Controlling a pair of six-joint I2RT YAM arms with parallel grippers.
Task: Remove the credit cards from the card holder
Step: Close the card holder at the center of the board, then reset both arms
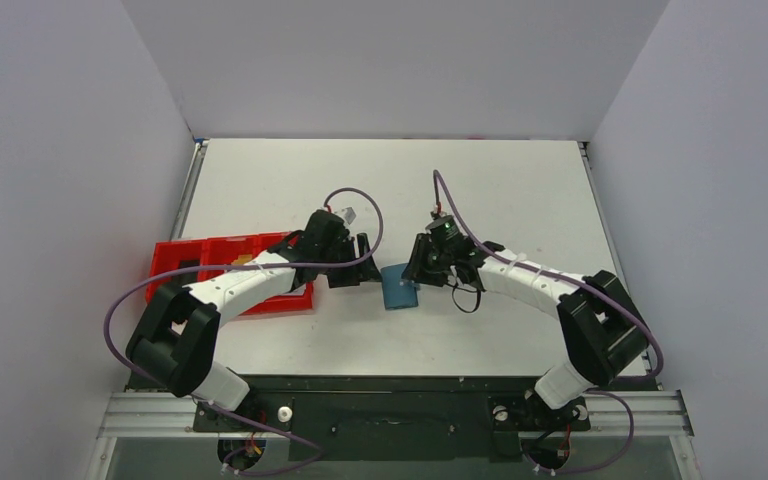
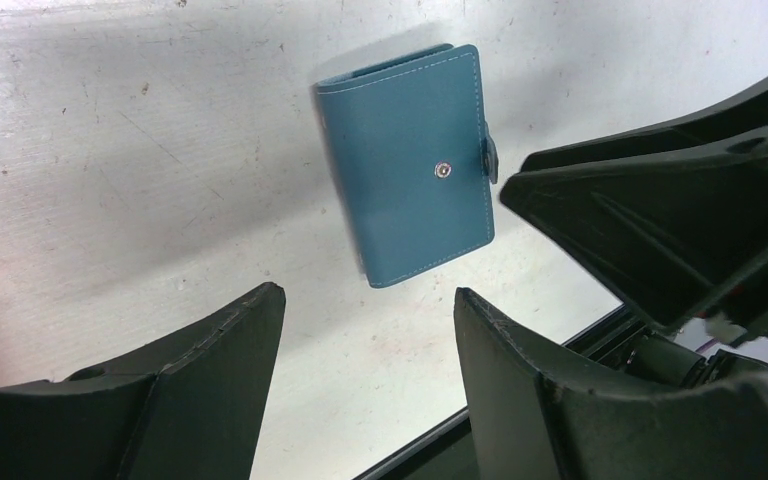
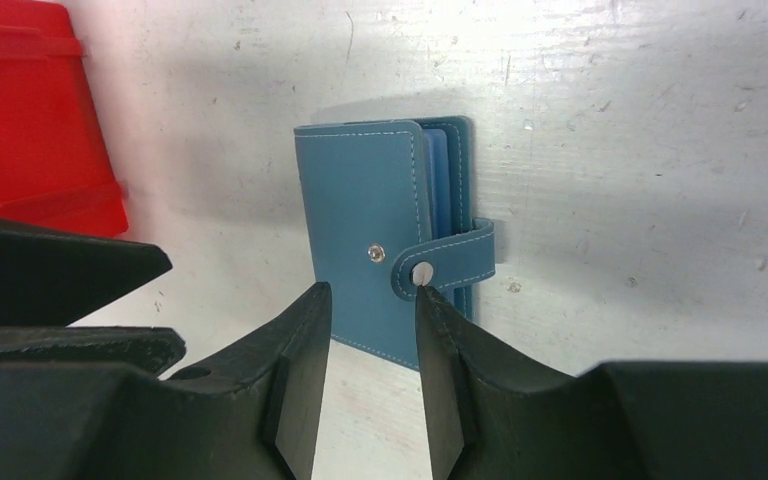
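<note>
1. One white table (image 1: pixel 520 200) carries everything. A red tray (image 1: pixel 172 258) sits at its left, with the left arm (image 1: pixel 250 280) crossing over it.
2. The left gripper (image 2: pixel 368 300) hangs spread wide and empty above the card holder (image 3: pixel 360 220).
3. The right gripper (image 3: pixel 372 300) has its jaws narrowly apart and pinches nothing. One fingertip (image 3: pixel 435 310) sits at the strap's snap.
4. The card holder lies flat between the grippers. Its long axis runs up the right wrist view, slightly tilted, and its strap edge is toward the right gripper.
5. The strap (image 3: pixel 455 255) is unsnapped.
</note>
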